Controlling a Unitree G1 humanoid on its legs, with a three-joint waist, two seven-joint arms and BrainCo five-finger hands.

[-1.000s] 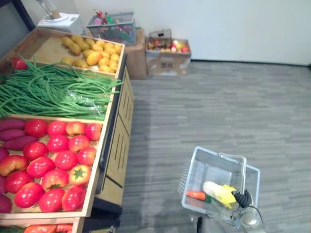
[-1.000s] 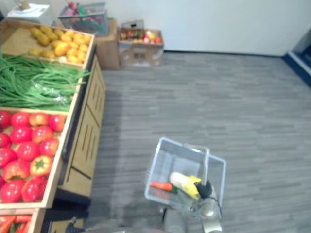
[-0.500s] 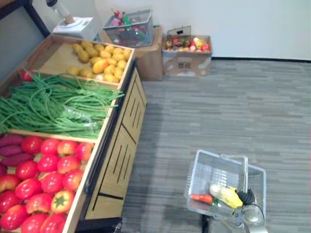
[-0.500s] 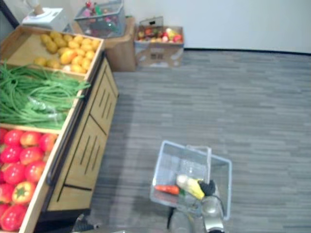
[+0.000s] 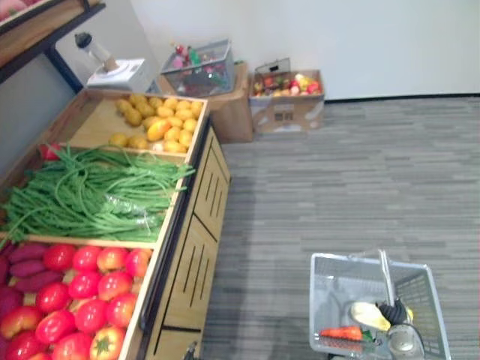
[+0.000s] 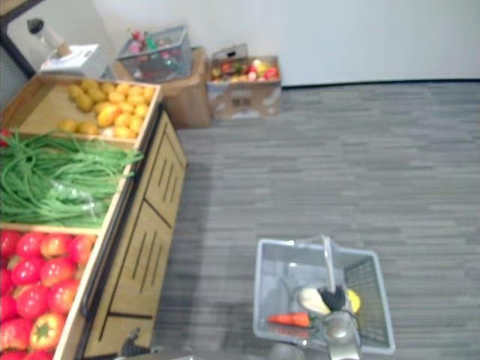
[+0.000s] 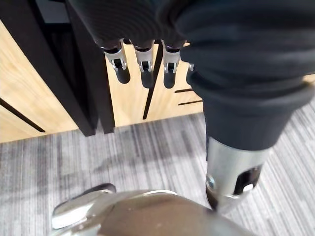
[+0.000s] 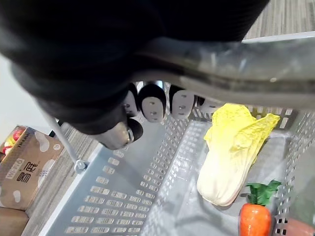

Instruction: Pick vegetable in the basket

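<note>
While your right hand (image 8: pixel 147 101) is clenched round the handle (image 8: pixel 236 73), the basket (image 5: pixel 330 262) hangs from it well apart from the stand (image 5: pixel 195 255), with a cabbage (image 8: pixel 231 157) and a carrot (image 8: pixel 256 219) inside. Your left hand (image 7: pixel 142 54) hangs slack near the stand's front. A quick turn toward the stand could knock the basket against its edge and spill it, and the tomatoes (image 5: pixel 82 281) on the stand look within reach.

left hand (image 7: pixel 143 29): dark ribbed cover, silver fingers (image 7: pixel 118 58), seemingly dark tips.
</note>
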